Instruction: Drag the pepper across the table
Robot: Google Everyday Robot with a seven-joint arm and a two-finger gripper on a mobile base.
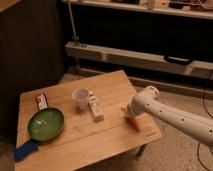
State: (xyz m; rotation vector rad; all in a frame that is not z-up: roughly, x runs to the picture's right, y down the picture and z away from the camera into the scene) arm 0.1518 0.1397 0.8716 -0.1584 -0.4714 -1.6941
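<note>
The pepper [134,123] is a small slim orange tapered object lying on the right part of the light wooden table [80,142], close to its right edge. My gripper [127,113] reaches in from the right on a white arm and sits right at the pepper's upper end, mostly hidden behind the arm's wrist. The pepper's lower tip points toward the table's front right corner.
A white carton [96,109] and a clear cup [80,98] stand mid-table. A green bowl [45,123] sits at the left, with a blue object [24,149] at the front left edge and a small red-and-white packet [41,102] behind. A low shelf stands behind the table.
</note>
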